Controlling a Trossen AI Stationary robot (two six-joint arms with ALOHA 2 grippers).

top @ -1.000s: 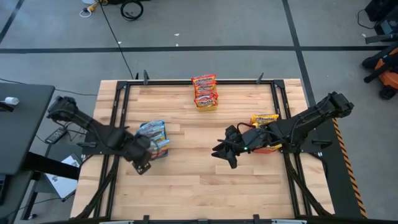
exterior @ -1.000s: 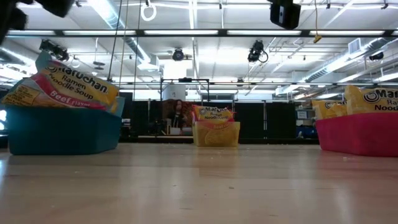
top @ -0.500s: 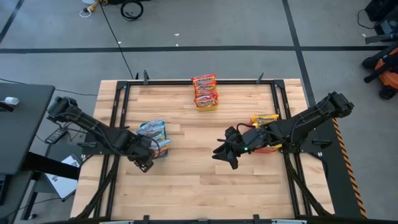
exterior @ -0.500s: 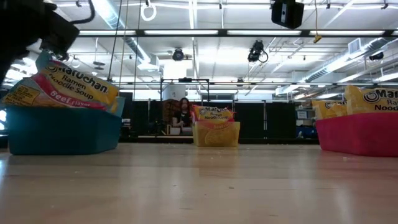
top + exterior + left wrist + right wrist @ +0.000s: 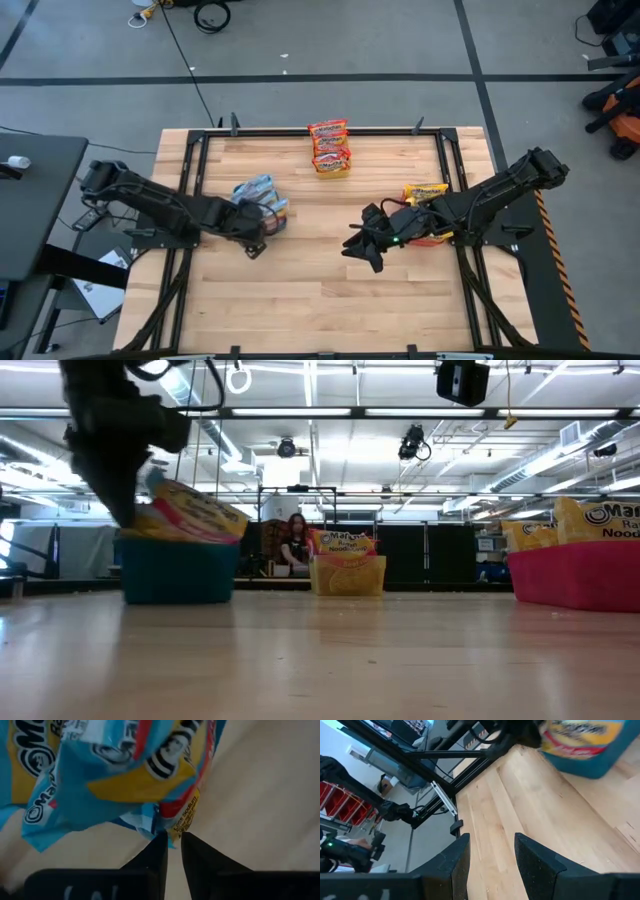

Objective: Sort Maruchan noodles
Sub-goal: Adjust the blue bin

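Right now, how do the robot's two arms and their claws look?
Both arms are dark, jointed and slim. The left claw has two black, wedge-shaped fingers tapering to narrow tips. The right claw has broader black fingers with rounded tops. A small green light glows on the right arm.

I see my left claw (image 5: 171, 851) with its two dark fingers (image 5: 156, 855) nearly together, a thin gap between the tips. Just beyond them, touching the tips, crinkly blue, yellow and red noodle packets (image 5: 125, 770) lie over the wooden table (image 5: 265, 810).
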